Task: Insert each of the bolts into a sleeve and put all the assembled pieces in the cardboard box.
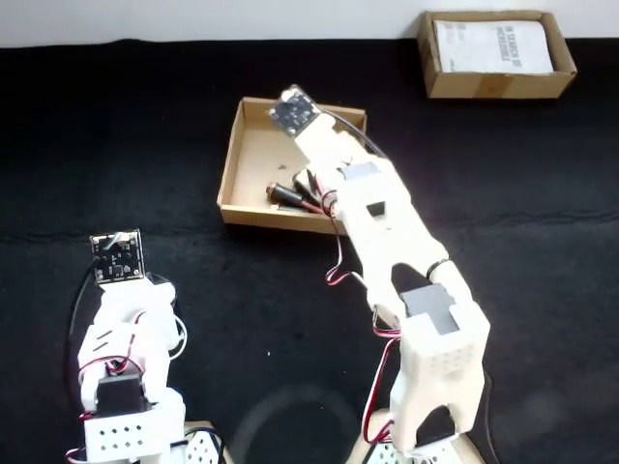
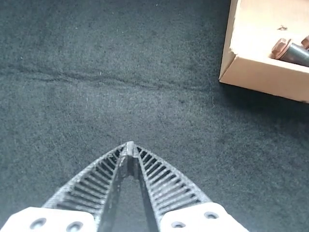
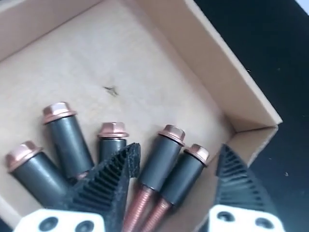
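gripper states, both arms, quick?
Left gripper: shut, empty, over the black cloth.
Right gripper: open, straddling two assembled pieces lying in the cardboard box.

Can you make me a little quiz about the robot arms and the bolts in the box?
1. How many copper-headed bolts in dark grey sleeves lie in the open brown cardboard box?
2. True or false: the left arm's jaws are shut above the black cloth.
3. The right arm's jaws are: A) open over the box, B) shut on a bolt, C) resting on the cloth.
Key: 1. five; 2. true; 3. A.
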Available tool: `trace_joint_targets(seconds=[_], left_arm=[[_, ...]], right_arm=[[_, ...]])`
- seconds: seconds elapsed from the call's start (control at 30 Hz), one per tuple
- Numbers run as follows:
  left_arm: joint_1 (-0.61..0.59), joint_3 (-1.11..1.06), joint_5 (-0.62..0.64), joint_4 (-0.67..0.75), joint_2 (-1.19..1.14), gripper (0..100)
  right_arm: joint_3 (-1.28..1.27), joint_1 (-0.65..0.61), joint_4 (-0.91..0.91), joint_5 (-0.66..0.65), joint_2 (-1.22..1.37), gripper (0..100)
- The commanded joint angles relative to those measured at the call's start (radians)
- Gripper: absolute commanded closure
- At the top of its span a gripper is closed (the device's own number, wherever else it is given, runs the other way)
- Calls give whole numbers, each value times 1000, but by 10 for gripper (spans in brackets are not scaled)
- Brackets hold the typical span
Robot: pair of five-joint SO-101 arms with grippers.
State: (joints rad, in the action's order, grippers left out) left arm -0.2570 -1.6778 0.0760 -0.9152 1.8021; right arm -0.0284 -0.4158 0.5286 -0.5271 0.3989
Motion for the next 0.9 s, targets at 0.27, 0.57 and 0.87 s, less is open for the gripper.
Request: trace_joint_targets(seconds=[0.27, 0.57, 0.87], left_arm=[[8, -18, -9, -5, 7, 991], [7, -18, -9, -5, 7, 991], [7, -18, -9, -34, 7, 991]], right_arm=[[47, 51, 240, 232, -443, 749], [45, 50, 708, 443, -875, 749], [7, 51, 1038, 466, -1201, 749]])
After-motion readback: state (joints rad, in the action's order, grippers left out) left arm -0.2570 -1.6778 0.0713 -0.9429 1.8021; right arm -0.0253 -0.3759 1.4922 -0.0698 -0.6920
